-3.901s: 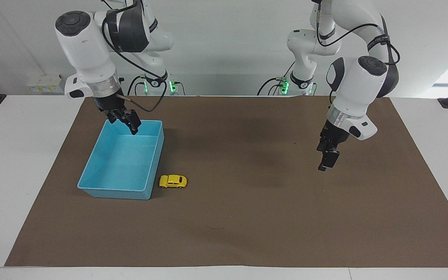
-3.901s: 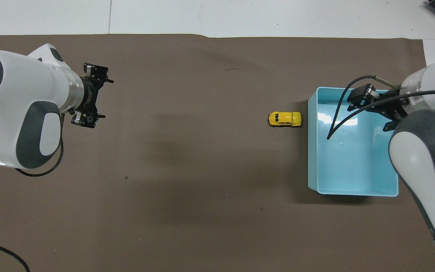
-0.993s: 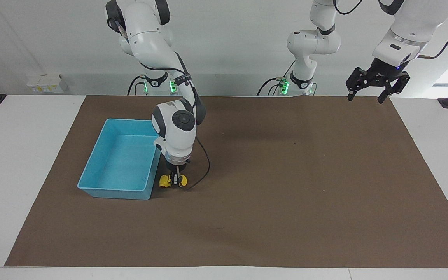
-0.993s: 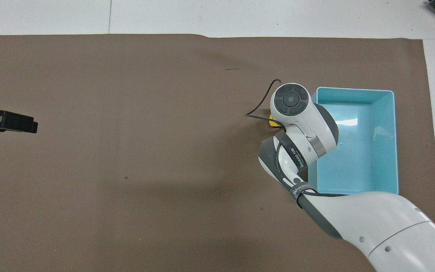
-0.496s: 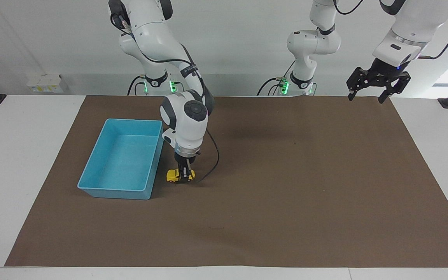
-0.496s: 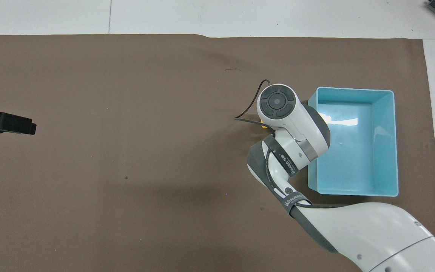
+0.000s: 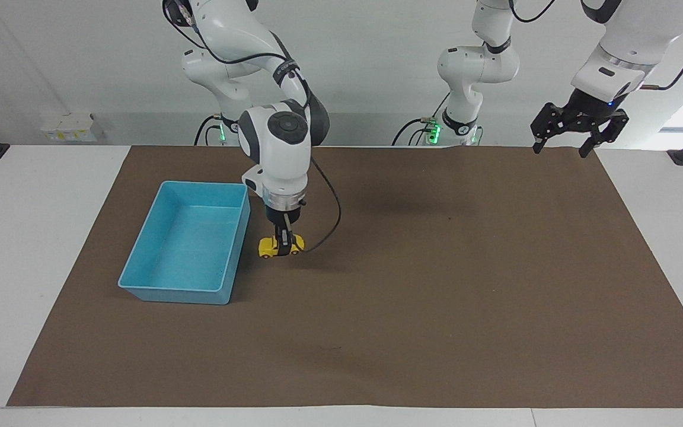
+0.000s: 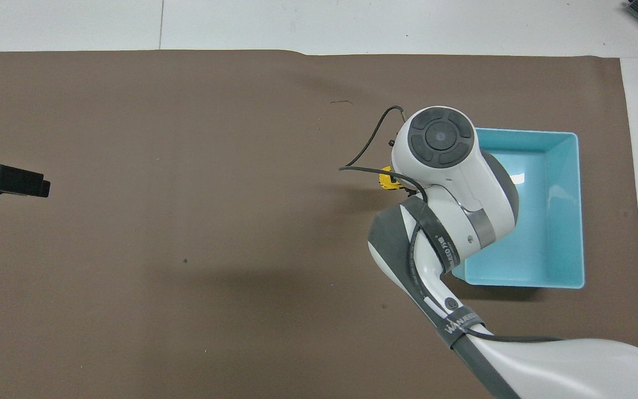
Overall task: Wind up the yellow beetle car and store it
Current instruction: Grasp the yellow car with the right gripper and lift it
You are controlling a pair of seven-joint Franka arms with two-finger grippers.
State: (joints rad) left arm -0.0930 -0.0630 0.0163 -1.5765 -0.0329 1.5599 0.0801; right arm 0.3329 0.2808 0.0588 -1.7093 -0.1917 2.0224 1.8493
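Note:
The yellow beetle car (image 7: 270, 245) hangs a little above the brown mat, beside the light-blue bin (image 7: 169, 293) on its side toward the left arm's end. My right gripper (image 7: 284, 248) points straight down and is shut on the car's middle. In the overhead view the right arm's wrist covers most of the car (image 8: 386, 182), leaving only a yellow corner in sight next to the bin (image 8: 524, 282). My left gripper (image 7: 559, 148) waits open and empty, high over the middle of the mat's edge on the left arm's side. Only its dark tip (image 8: 9, 183) shows from overhead.
The bin has nothing in it and stands on the mat toward the right arm's end. A black cable (image 7: 332, 219) loops out from the right wrist over the mat. The brown mat (image 7: 436, 296) covers most of the white table.
The right gripper has lifted the car off the mat and carried it a little toward the left arm's end, beside the bin. The left arm has moved up and aside.

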